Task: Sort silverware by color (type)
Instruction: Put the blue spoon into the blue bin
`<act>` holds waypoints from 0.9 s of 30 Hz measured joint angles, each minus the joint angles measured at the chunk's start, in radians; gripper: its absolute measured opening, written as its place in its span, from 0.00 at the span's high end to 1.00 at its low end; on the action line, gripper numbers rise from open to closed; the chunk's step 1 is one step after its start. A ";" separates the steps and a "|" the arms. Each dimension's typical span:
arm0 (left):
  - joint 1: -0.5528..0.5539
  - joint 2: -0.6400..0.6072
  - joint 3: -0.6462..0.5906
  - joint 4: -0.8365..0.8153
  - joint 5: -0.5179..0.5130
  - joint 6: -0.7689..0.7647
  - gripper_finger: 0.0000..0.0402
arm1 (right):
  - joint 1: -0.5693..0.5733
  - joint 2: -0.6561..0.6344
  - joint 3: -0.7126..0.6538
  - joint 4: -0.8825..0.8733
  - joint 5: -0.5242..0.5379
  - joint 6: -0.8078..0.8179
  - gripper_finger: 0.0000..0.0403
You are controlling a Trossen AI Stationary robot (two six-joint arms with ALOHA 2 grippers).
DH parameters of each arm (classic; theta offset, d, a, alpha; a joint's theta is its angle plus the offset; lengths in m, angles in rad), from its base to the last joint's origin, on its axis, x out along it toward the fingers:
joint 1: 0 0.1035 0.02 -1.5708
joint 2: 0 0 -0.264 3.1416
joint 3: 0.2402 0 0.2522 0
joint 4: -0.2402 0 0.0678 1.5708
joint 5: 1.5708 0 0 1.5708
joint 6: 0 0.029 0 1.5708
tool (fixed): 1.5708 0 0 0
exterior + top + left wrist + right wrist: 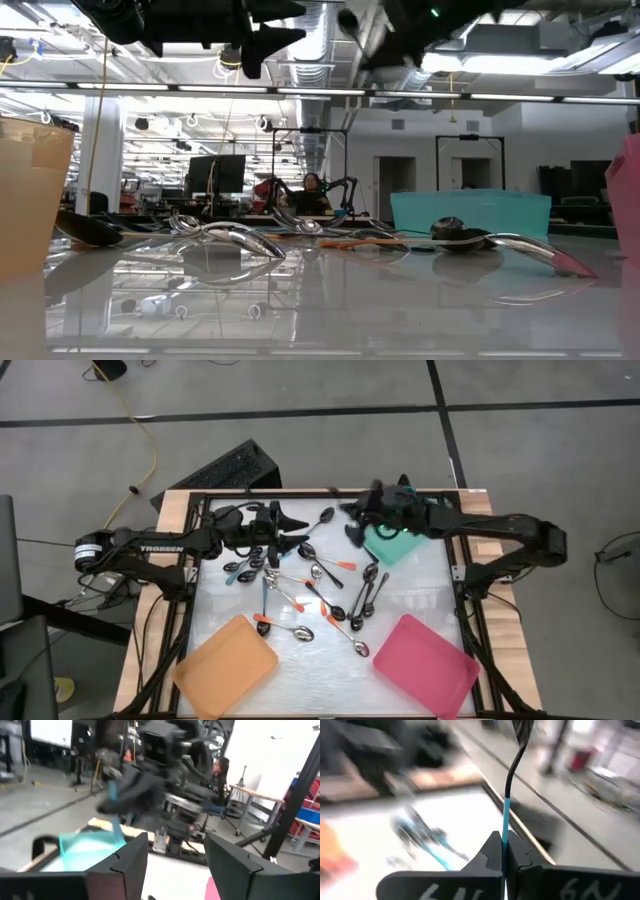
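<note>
The right claw (506,857) pinched a teal-handled spoon (512,775), long axis upright, the teal tray (392,546) toward six o'clock; the left claw (175,857) stood spread, empty.

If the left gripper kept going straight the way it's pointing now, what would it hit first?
Probably the right arm: it fills the left wrist view just past the left gripper's open fingers, above the teal tray. Depth is unclear, so the gap is uncertain.
</note>
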 joint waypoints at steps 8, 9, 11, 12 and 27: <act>0.000 0.000 0.000 -0.075 0.005 -0.063 0.55 | -0.091 -0.033 -0.007 -0.415 0.162 0.199 0.98; 0.000 0.000 0.000 -0.082 -0.001 -0.069 0.55 | -0.093 -0.018 -0.007 -0.455 0.193 0.240 0.98; 0.000 0.000 0.000 -0.097 -0.010 -0.084 0.55 | -0.098 0.021 -0.008 -0.531 0.249 0.303 0.98; 0.000 0.000 0.000 -0.102 -0.012 -0.092 0.55 | -0.098 0.040 -0.008 -0.566 0.270 0.331 0.98; 0.000 0.000 0.000 -0.175 -0.007 -0.155 0.55 | -0.095 0.284 -0.008 -0.759 0.255 0.437 0.98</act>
